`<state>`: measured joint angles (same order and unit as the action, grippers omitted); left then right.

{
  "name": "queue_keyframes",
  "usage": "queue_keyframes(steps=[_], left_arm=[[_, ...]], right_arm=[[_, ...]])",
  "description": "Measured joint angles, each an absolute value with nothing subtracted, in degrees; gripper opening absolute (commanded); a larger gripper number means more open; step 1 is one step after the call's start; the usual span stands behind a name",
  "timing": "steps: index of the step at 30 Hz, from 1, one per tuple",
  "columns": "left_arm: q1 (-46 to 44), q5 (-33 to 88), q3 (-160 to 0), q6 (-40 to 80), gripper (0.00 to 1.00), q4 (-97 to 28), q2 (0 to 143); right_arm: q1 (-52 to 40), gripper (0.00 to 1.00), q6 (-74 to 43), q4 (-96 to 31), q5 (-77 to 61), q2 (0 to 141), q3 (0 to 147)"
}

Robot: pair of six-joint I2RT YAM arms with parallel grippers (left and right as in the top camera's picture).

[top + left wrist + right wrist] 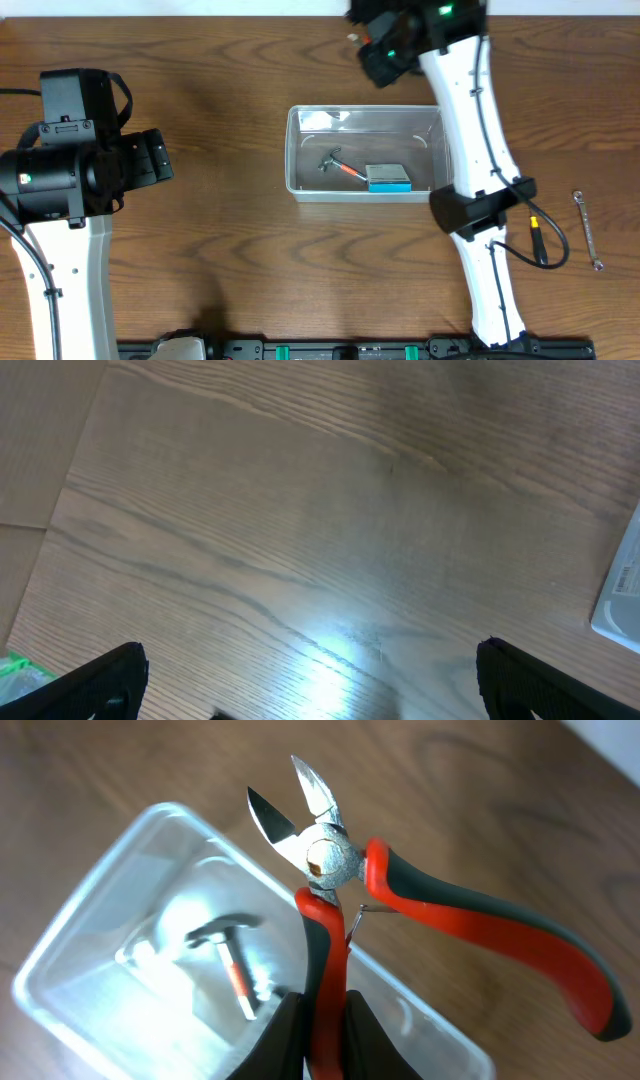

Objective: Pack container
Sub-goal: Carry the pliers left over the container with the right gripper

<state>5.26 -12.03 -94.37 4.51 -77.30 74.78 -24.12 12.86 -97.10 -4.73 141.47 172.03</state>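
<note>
My right jaws are clamped on one red-and-black handle of the side cutters (330,860). The cutters stand nose-up from the grip, blades parted, with the other handle splayed out to the side. In the right wrist view the container (90,935) shows below and behind the cutters. A small hammer (232,955) lies on its floor.

From overhead, the right arm (470,120) reaches across the container's right end, and its wrist hangs just past the far rim. The container (291,150) sits upright on the worktop (220,260) near the middle, between the two arms. It holds the hammer (335,163) and, just beside it, a blue-and-white box (388,178). A wrench (588,230) lies on the wood well off to the right.

My left jaws stand wide apart over bare wood with nothing between them, and the left arm (70,170) is well clear of the container
</note>
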Motion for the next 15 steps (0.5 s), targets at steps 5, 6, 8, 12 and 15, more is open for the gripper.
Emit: queue_keyframes(steps=[5,6,8,12,15], left_arm=[[5.3,-12.0,-94.4,4.5,0.98,-77.3,74.8],[5.3,-12.0,-94.4,4.5,0.98,-77.3,74.8],[5.3,-12.0,-94.4,4.5,0.98,-77.3,74.8],[5.3,-12.0,-94.4,4.5,0.98,-77.3,74.8],[5.3,-12.0,-94.4,4.5,0.98,-77.3,74.8]], right_arm=[[-28.0,0.08,13.0,-97.2,-4.7,141.5,167.6],[-28.6,0.08,13.0,-97.2,-4.7,141.5,166.5],[-29.6,0.07,13.0,-97.2,-4.7,141.5,163.8],[-31.3,0.06,13.1,-97.2,-4.8,141.5,158.6],[-32.0,0.06,13.1,-97.2,-4.7,141.5,155.3]])
